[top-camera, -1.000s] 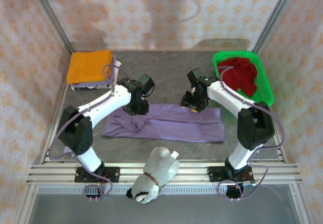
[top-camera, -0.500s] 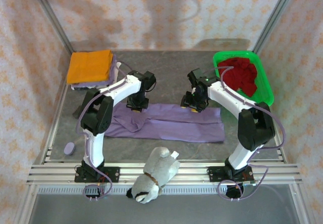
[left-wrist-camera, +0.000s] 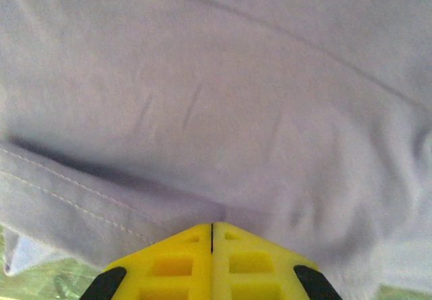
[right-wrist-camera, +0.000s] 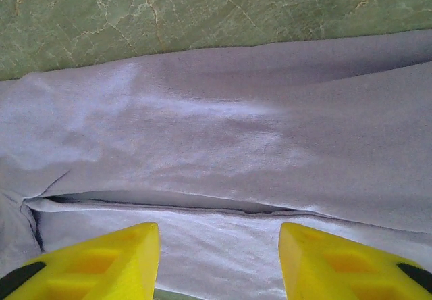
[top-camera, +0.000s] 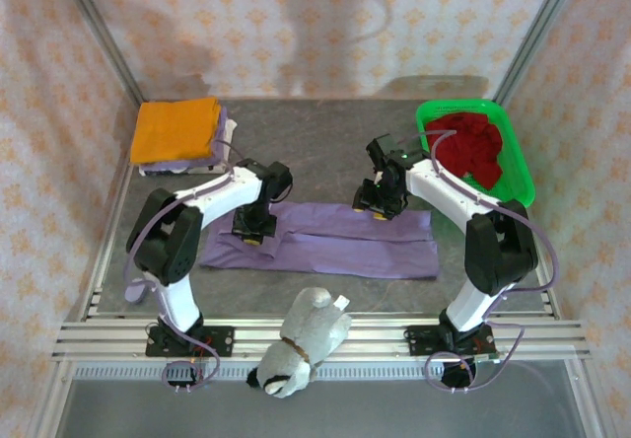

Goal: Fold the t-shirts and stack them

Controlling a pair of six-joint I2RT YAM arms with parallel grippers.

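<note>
The lavender-purple t-shirt (top-camera: 335,246) lies folded into a long band across the middle of the table. My left gripper (top-camera: 252,236) is pressed down on its left part, the yellow fingers (left-wrist-camera: 182,259) shut together with a pinch of purple cloth (left-wrist-camera: 236,97) puckered at their tips. My right gripper (top-camera: 378,209) hovers open over the shirt's far edge near the right end, with a folded hem (right-wrist-camera: 169,202) lying between its fingertips (right-wrist-camera: 115,259). The orange t-shirt (top-camera: 175,129) lies folded at the back left. The dark red t-shirt (top-camera: 471,147) is crumpled in the basket.
The green plastic basket (top-camera: 523,186) stands at the back right. A grey-and-white plush toy (top-camera: 301,344) lies on the front rail between the arm bases. Folded purple cloth (top-camera: 225,134) peeks out under the orange stack. Patterned walls close in three sides.
My left gripper has moved from the shirt's far edge down and left onto the cloth, and its jaws have shut. The right arm has stayed still.
</note>
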